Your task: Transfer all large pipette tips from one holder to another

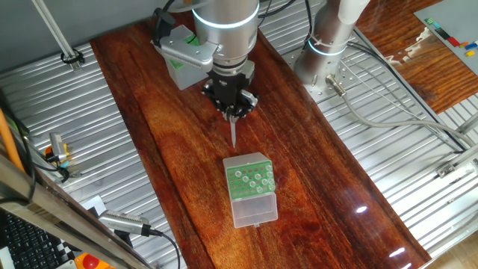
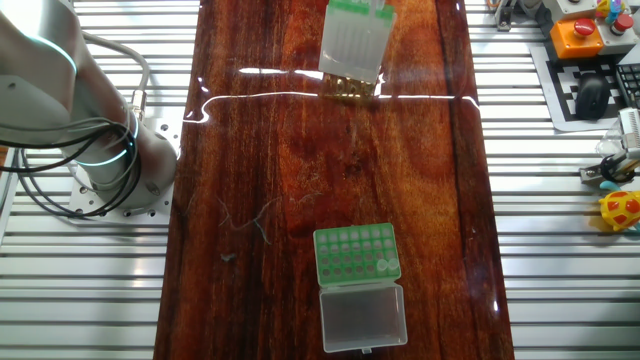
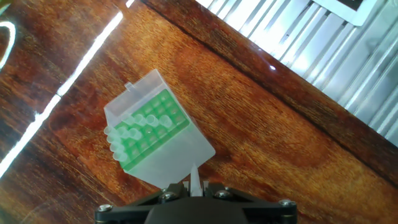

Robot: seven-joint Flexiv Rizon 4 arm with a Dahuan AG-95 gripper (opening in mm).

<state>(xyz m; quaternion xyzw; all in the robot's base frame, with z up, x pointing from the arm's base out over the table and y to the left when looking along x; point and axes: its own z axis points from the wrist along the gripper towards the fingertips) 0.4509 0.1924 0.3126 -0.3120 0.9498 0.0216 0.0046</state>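
My gripper (image 1: pixel 234 112) hangs over the wooden board, shut on one large pipette tip (image 1: pixel 234 134) that points straight down. The hand view shows this tip (image 3: pixel 195 175) pinched between the fingers of the gripper (image 3: pixel 195 185). Below and just ahead stands the taller translucent box (image 1: pixel 254 211), the other holder, with several tips (image 1: pixel 254 178) in its green top. Seen from the hand, the box (image 3: pixel 180 155) lies a little left of the held tip. Behind the arm sits the low green rack (image 1: pixel 179 66), partly hidden. The other fixed view shows the rack (image 2: pixel 340 255) with its clear lid (image 2: pixel 362 315) open; no gripper appears there.
The robot base (image 1: pixel 328 45) stands on the ribbed metal table beside the board, with cables (image 1: pixel 388 119) trailing right. An orange button box (image 2: pixel 580 35) and a yellow toy (image 2: pixel 622 208) lie off the board's edge.
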